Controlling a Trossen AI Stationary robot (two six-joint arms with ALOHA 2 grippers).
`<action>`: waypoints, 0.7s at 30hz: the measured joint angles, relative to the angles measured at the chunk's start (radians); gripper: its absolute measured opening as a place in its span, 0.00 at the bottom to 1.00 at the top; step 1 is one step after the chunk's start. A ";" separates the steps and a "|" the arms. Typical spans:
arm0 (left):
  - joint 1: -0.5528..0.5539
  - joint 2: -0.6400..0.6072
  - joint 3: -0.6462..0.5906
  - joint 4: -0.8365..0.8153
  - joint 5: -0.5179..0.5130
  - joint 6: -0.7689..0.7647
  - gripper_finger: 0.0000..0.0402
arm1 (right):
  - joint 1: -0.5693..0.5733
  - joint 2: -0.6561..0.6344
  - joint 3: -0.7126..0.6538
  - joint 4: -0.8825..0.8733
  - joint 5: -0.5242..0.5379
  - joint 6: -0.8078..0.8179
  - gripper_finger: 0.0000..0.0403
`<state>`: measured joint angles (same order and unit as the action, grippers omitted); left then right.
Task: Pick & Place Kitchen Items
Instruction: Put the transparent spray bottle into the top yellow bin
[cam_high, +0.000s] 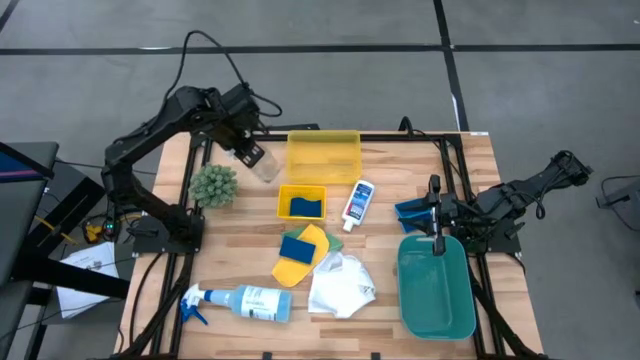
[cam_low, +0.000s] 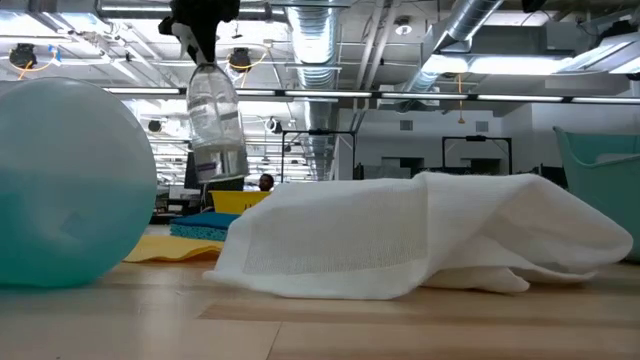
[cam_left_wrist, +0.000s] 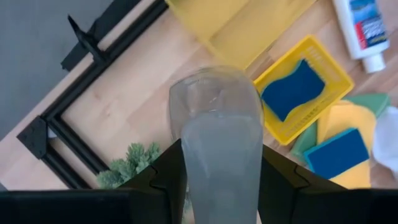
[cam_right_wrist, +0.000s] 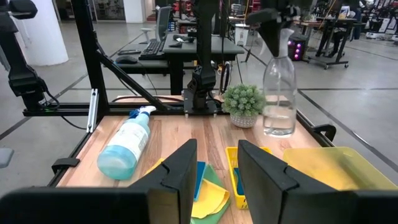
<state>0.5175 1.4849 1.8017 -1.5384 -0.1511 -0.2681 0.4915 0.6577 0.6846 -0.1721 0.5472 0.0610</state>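
High view: left gripper (cam_high: 243, 146) fingers pinching clear spray bottle (cam_high: 262, 163), lifted over desk (cam_high: 400, 300) at 11 o'clock. Right gripper (cam_high: 437, 213) waits at 3 o'clock over teal bin (cam_high: 436, 300), fingers slightly spread, holding nothing.

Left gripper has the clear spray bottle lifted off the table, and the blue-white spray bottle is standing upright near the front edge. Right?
Half right. The left gripper does hold the clear spray bottle up off the table, but the blue-white spray bottle is lying on its side near the front edge, not upright. The high view shows it; the right wrist view confirms.
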 joint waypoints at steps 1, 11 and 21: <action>0.000 0.001 0.006 0.002 -0.001 0.000 0.33 | 0.000 -0.003 0.000 0.000 0.000 0.000 0.27; 0.000 0.080 0.102 0.021 -0.001 0.037 0.33 | -0.002 -0.005 0.000 0.000 0.000 -0.012 0.27; 0.000 0.181 0.238 0.024 0.000 0.059 0.33 | -0.002 -0.006 0.000 0.000 0.000 -0.017 0.27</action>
<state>0.5175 1.6657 2.0393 -1.5142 -0.1514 -0.2095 0.4896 0.6521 0.6849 -0.1719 0.5476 0.0441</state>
